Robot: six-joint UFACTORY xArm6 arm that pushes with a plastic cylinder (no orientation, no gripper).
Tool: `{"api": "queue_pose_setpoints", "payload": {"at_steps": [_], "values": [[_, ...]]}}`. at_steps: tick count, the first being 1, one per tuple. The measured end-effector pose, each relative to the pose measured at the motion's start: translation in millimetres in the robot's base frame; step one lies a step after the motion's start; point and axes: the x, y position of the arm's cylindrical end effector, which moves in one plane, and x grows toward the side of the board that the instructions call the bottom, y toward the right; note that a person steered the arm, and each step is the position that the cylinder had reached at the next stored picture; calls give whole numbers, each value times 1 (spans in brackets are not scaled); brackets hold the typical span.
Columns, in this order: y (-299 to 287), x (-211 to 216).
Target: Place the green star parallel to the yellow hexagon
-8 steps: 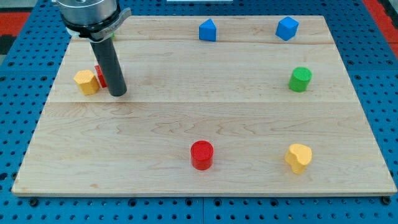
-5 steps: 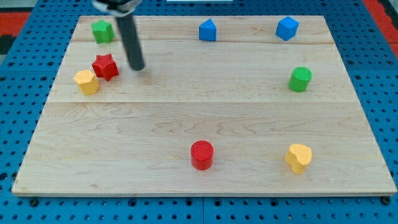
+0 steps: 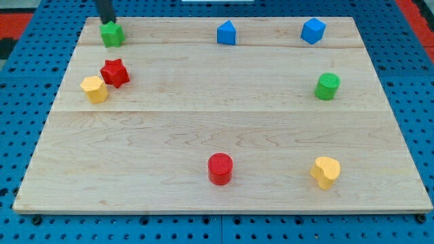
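Note:
The green star (image 3: 112, 34) sits at the view's top left of the wooden board (image 3: 224, 135). My tip (image 3: 108, 22) is at the board's top edge, right behind the green star and touching or almost touching its far side. The yellow hexagon (image 3: 94, 89) lies lower on the left side of the board, with a red star (image 3: 114, 72) touching its upper right.
A blue block (image 3: 226, 32) and a second blue block (image 3: 313, 30) sit along the top. A green cylinder (image 3: 327, 86) is at the right. A red cylinder (image 3: 220, 169) and a yellow heart-shaped block (image 3: 325, 171) lie near the bottom.
My tip has moved from beside the red star up and to the left, to just behind the green star. Only the red star has visibly moved, a little toward the back of the board.

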Motion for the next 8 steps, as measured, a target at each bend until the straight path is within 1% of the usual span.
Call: {"api": "queue_pose_setpoints", "payload": {"at_steps": [1,2,3,5,6,7,8], "values": [[-13,7],[-41,-5],[-21,16],[-11,87],[67,71],[112,70],[134,110]]}}
